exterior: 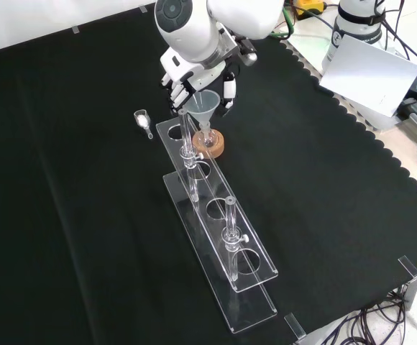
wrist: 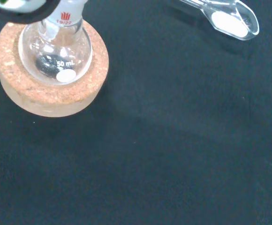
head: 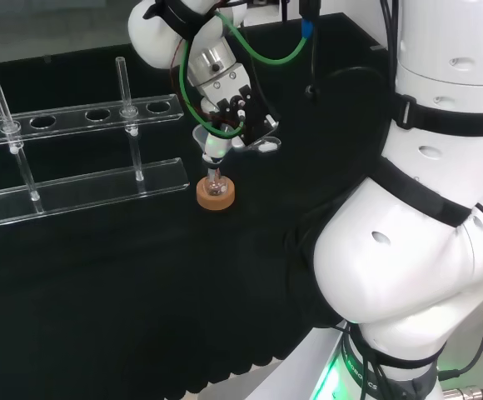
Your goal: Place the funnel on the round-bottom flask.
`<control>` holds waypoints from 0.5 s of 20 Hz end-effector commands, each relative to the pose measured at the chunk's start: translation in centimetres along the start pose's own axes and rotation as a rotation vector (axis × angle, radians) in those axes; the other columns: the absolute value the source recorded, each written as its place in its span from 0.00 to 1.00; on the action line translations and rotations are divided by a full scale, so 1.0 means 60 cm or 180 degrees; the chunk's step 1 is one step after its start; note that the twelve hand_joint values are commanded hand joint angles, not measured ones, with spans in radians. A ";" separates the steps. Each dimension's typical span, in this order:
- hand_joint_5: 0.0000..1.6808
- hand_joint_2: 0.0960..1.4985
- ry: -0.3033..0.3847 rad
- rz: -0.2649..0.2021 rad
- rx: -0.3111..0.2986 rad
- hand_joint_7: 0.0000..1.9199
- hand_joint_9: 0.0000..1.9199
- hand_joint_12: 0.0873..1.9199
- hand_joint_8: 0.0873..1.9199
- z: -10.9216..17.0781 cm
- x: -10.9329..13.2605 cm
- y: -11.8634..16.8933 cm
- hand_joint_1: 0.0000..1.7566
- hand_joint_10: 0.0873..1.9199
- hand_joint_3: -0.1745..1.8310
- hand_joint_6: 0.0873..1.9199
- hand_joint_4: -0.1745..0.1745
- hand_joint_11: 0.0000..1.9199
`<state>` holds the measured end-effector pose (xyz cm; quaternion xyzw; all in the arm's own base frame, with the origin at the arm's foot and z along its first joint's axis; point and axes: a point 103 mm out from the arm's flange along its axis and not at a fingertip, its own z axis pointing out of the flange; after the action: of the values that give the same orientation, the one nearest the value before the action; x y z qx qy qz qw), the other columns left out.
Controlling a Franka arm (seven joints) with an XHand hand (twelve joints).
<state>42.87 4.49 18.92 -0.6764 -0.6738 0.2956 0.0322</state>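
Observation:
A clear funnel stands upright over the small round-bottom flask, its stem down at the flask's neck. The flask rests in a cork ring on the black cloth. The hand reaches down from above with its fingers and thumb curled on either side of the funnel's cone. In the wrist view the flask sits close by in its cork ring; it looks empty apart from print on the glass.
A clear test-tube rack with two upright tubes stands right beside the cork ring. A small clear scoop holding white powder lies near the hand. The cloth's scalloped edge borders cables and equipment.

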 end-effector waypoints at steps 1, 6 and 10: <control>0.25 0.39 0.0012 0.0017 0.0002 0.29 0.42 0.69 0.42 0.004 -0.008 -0.005 0.41 0.31 0.38 0.23 0.36 0.20; 0.24 0.39 0.0024 -0.0009 -0.0012 0.27 0.39 0.69 0.41 0.005 -0.008 -0.009 0.41 0.31 0.37 0.21 0.36 0.20; 0.22 0.39 0.0016 -0.0034 0.0023 0.16 0.28 0.70 0.38 0.005 -0.007 -0.010 0.39 0.32 0.35 0.11 0.37 0.17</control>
<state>42.23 4.00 19.03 -0.6748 -0.6759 0.2943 0.0357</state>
